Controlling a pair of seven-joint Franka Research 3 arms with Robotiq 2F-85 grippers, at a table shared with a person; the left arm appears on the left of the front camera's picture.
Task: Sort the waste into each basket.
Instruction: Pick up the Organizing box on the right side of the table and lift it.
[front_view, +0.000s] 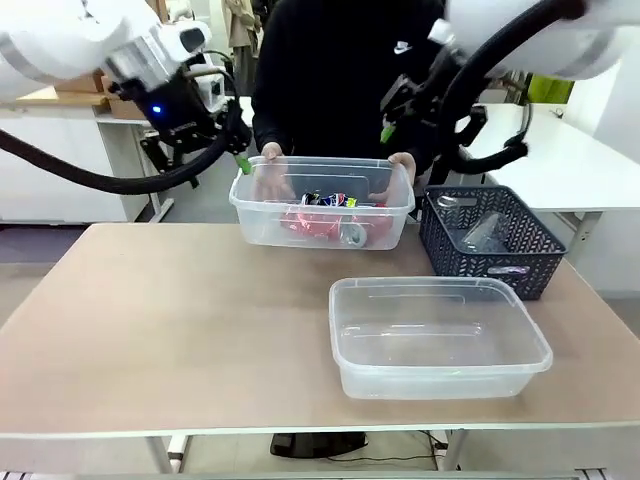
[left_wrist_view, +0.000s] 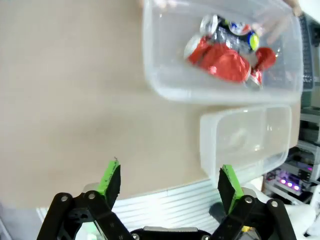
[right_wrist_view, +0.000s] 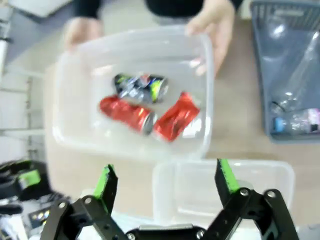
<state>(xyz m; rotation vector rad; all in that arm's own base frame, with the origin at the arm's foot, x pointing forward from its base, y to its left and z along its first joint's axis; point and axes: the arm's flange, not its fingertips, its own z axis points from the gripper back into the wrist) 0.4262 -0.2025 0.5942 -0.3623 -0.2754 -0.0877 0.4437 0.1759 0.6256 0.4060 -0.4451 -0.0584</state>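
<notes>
**Both grippers hang wide open above the far edge while a person holds the can tub**

Front view: the left arm comes in from the left with its wrist bent down. The left gripper (front_view: 200, 157) hovers above the far edge of the table (front_view: 150, 320), jaws spread wide and holding nothing. The right arm arches in from the right. The right gripper (front_view: 426, 127) hangs equally wide open and empty, high over the far right part of the table. Between them, the tub with cans (front_view: 262, 226) sits at the middle of the far edge. The person's hands (front_view: 270, 166) grip its far rim, one near each far corner. The red and silver cans (front_view: 325, 222) lie inside. The empty tub (front_view: 430, 284) stands toward the near edge, right of centre. The blue basket (front_view: 482, 264) stands by the right edge with clear bottles (front_view: 480, 232) in it.

Left wrist view: the left gripper (left_wrist_view: 170, 178) looks down, its green pads (left_wrist_view: 111, 178) far apart with only air between them. Beyond lie the tub with cans (left_wrist_view: 165, 75), the crushed cans (left_wrist_view: 220, 61) and the empty tub (left_wrist_view: 245, 142).

Right wrist view: the right gripper (right_wrist_view: 165, 179) points down with its fingers splayed and nothing between them. Past them lie the cans (right_wrist_view: 134, 112) in their tub (right_wrist_view: 65, 95), the hands (right_wrist_view: 214, 22) on its far rim, the empty tub (right_wrist_view: 225, 187) close below, and the basket (right_wrist_view: 257, 55) with bottles (right_wrist_view: 300, 120).
</notes>
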